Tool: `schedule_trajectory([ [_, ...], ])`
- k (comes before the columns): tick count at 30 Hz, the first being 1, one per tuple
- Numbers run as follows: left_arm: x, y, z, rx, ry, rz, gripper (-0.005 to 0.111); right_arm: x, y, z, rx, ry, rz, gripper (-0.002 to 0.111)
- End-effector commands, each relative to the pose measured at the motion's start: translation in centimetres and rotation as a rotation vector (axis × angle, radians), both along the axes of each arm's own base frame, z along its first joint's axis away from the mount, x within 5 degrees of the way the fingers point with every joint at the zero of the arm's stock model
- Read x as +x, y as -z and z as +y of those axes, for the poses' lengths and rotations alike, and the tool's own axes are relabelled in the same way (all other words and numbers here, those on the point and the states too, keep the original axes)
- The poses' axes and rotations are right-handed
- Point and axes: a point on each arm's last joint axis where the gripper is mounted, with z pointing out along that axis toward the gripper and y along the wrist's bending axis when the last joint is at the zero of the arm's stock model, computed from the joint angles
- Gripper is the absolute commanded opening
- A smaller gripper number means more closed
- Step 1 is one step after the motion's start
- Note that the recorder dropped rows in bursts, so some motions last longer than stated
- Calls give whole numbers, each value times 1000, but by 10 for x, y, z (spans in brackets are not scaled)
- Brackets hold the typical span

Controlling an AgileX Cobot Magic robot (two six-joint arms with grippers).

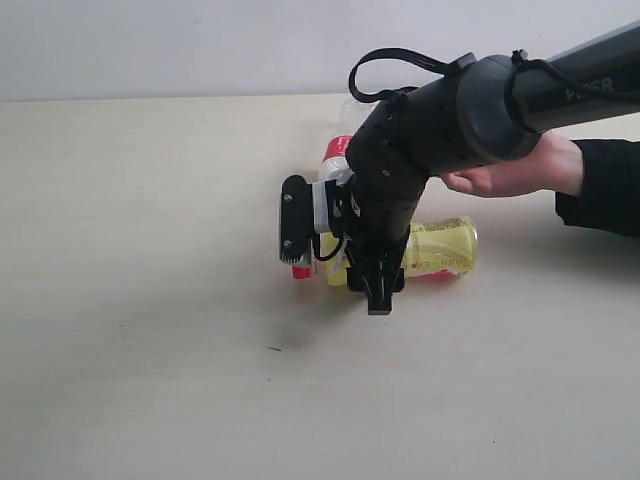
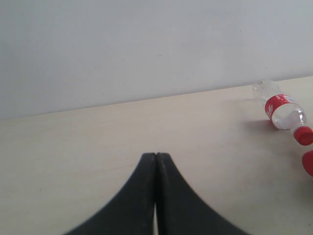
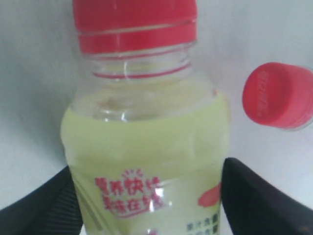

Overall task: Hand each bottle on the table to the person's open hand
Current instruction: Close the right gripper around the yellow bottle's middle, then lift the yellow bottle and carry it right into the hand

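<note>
From where I stand, this looks like the pick-up of the yellow bottle [image 1: 440, 250]. It lies on its side around the middle of the table [image 1: 150, 350], red cap pointing left. The person's open hand [image 1: 510, 172] waits palm-up just beyond it, to the right.

The right gripper [image 3: 146, 166] is down over the bottle with its jaws wide apart. One of its fingers [image 3: 264, 205] sits on each side of the yellow body, very close to the plastic. I can't tell whether the pads are pressing yet, and the bottle rests on the tabletop, so I'd say it isn't held.

My guess at the next move is to squeeze firmly on the round, slippery body and lift it clear. Then comes a short carry to the right and back, over the waiting palm.

A small clear bottle with a red label [image 2: 282, 108] lies on its side just behind the yellow one, its cap close by. It should be left undisturbed during the lift.

The left gripper [image 2: 155, 164] is off to the left above bare table, fingers pressed together and holding nothing.
</note>
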Motion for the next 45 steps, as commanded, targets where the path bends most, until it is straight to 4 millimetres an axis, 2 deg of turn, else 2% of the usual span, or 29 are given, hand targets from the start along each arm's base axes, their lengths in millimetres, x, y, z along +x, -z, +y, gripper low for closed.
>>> schedule_trajectory([
  [1,0,0,0,3,-2,-13,0,1,-2,2,11,-3,-13,56],
  [7,0,0,0,3,-2,-13,0,-1,-3,1,13,26,14,16],
  [10,0,0,0,3,-2,-13,0,-3,-11,1,28,42,15,0],
  [13,0,0,0,3,-2,-13,0,-6,-29,1,76,69,5,0],
  [17,0,0,0,3,-2,-13,0,-15,-62,-1,167,132,14,0],
  [23,0,0,0,3,-2,-13,0,-40,-116,-10,290,222,72,0],
  [26,0,0,0,3,-2,-13,0,-52,-139,-16,355,329,98,0],
  [30,0,0,0,3,-2,-13,0,-65,-168,-29,464,591,91,0],
  [36,0,0,0,3,-2,-13,0,-90,-211,-51,572,700,58,0],
  [41,0,0,0,3,-2,-13,0,-110,-231,-73,553,749,31,0],
  [45,0,0,0,3,-2,-13,0,-109,-240,-96,501,925,-130,0],
])
